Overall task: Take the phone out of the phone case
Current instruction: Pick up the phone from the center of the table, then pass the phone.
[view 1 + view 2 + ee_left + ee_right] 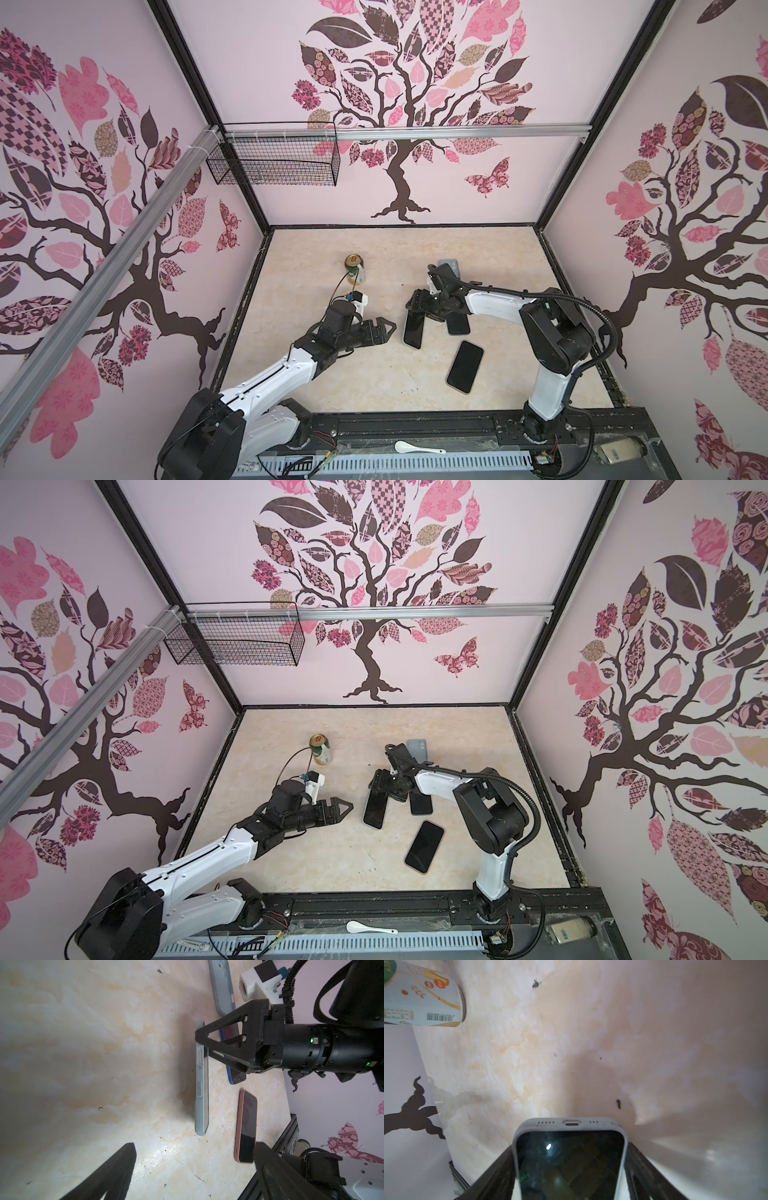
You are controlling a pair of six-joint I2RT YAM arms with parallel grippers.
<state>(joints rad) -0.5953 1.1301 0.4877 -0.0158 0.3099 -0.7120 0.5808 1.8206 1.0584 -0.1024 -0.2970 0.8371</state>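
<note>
Right gripper (pixel 417 311): clamped on one end of the phone (pixel 571 1167), a finger against each long side.
Phone: dark screen, seated in a pale grey phone case (pixel 199 1084), tipped up on one long edge at mid-table (pixel 332 374).
Left gripper (pixel 388 328): fingers spread wide, nothing between them, just beside the phone.
Close by: a blue phone (pixel 459 326) lying flat, partly under the right gripper.
Toward the front: a pink-cased phone (pixel 465 366), screen up.
At the back: a pale blue case (pixel 223 991) and an upright can (pixel 354 269).

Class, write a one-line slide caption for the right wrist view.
Right claw clamps a grey-cased phone by its long edges over the table; a can stands beyond.
</note>
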